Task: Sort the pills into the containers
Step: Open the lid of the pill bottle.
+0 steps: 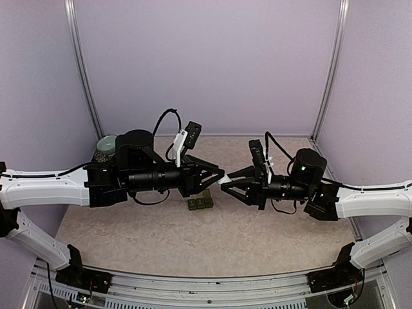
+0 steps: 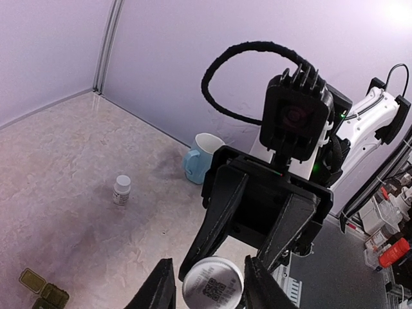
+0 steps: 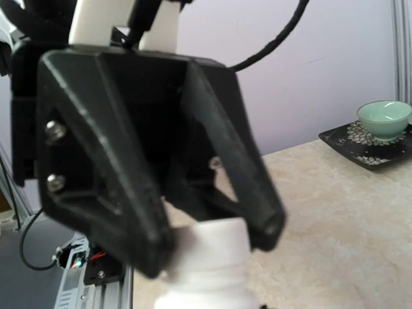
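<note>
- Nearest you, the containers [image 1: 200, 203] lie on the table [image 1: 257, 238]: a dark green strip of three joined compartments, just on the near side of where the two arms meet. You cannot tell from here whether any lid is up, and no pill shows in them.
- Above and just beyond the strip, the right gripper [image 2: 226, 261] has its jaws closed tight on the body of a white pill bottle [image 2: 212, 283]. It holds the bottle off the table with one round end turned toward the other arm.
- The left gripper [image 3: 212, 243] has its jaws about half closed around the cap [image 3: 206, 233], with a finger on each side. The view is blurred, so you cannot tell whether they pinch it yet.
- Judging by this, you are at the opening step. The bottle looks capped and the sorting itself has not begun.
- The next move calls for a firm pinch on the cap. Then twist it against the right arm's hold, keeping the bottle's mouth from tipping down until it is over the strip.
- Farther out, a second small bottle [image 2: 121, 190] stands upright, with the pale blue mug [image 2: 198, 158] beyond it.
- At the far left, the green bowl [image 3: 384, 119] sits on a dark tray [image 3: 360, 140].
</note>
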